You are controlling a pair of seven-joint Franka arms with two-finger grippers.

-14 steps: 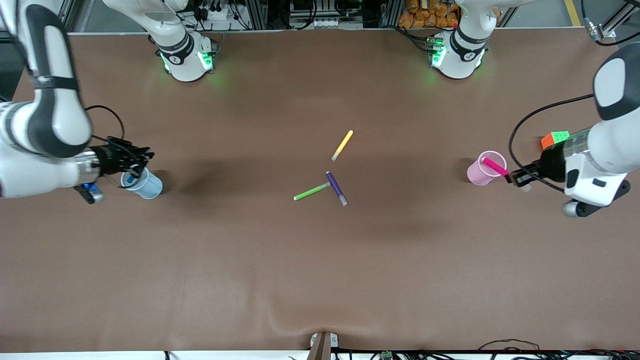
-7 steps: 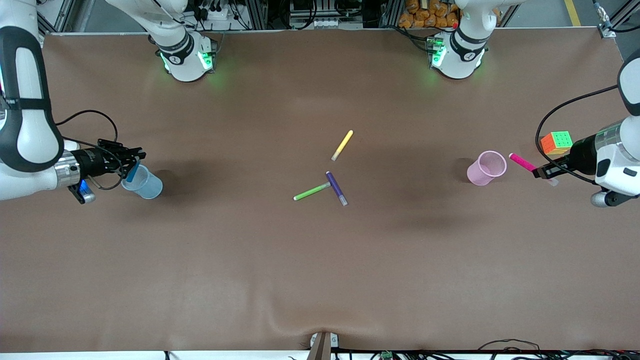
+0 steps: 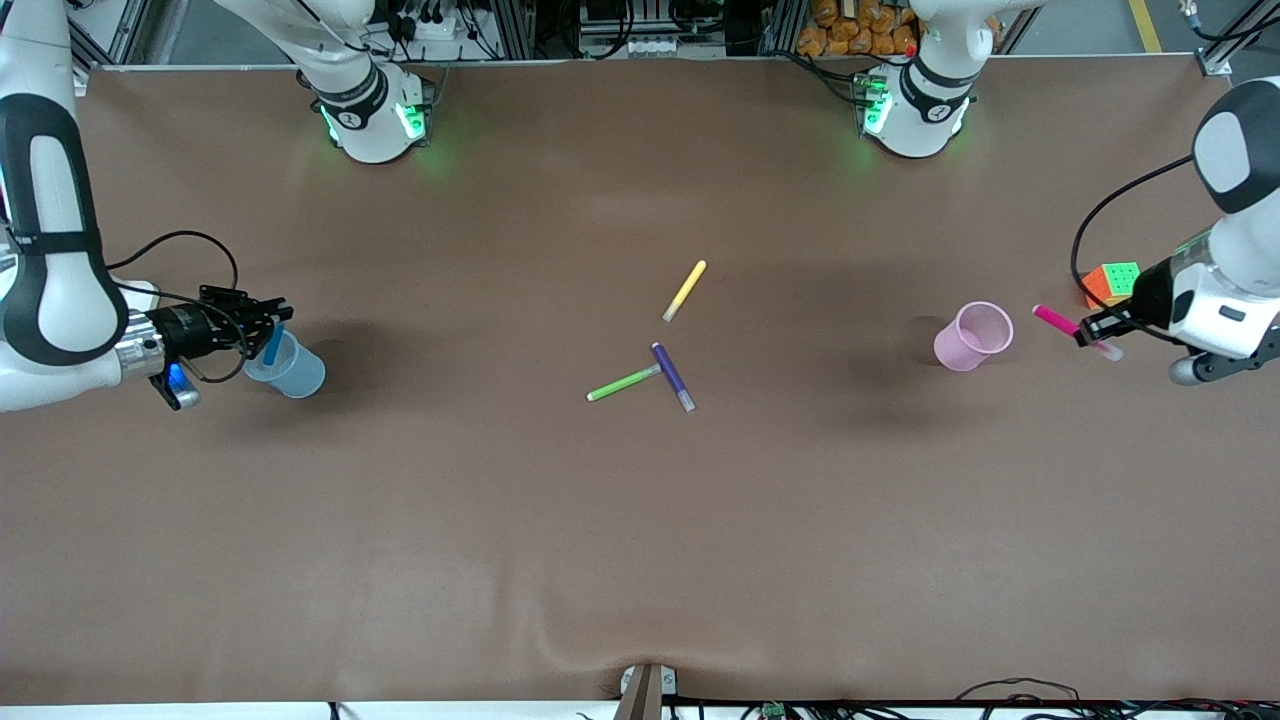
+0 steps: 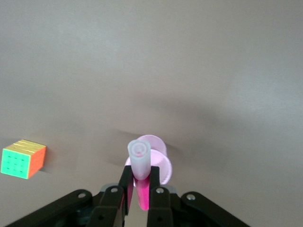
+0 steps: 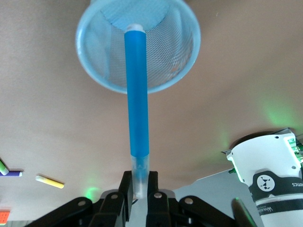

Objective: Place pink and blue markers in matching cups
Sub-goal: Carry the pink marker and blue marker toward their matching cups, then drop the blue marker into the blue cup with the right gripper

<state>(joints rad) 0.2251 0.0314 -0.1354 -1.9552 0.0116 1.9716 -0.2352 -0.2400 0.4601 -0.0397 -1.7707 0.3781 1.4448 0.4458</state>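
Markers are both held in the air, one in each gripper, and the purple pen (image 3: 672, 376) near the table's middle serves as the landmark. Well toward the right arm's end of the table from that pen, the right gripper (image 3: 268, 322) is clenched on the pale cap end of the blue marker (image 3: 271, 345), whose coloured tip points down into the mouth of the blue cup (image 3: 290, 372); in the right wrist view the blue marker (image 5: 137, 94) runs from the gripper (image 5: 139, 193) toward the blue cup (image 5: 180, 56). Well toward the left arm's end of the table from the purple pen, the left gripper (image 3: 1090, 336) grasps the pink marker (image 3: 1055, 321) near its pale end, over bare table just beside the pink cup (image 3: 968, 345), the marker lying outside the cup. The left wrist view shows the pink marker (image 4: 141, 163) pinched between the fingers (image 4: 126, 189) with the pink cup (image 4: 163, 166) past it. A colour cube (image 3: 1110, 282) sits close to the left gripper. A green pen (image 3: 622, 383) touches the purple pen, and a yellow pen (image 3: 685, 290) lies slightly farther from the front camera than it.
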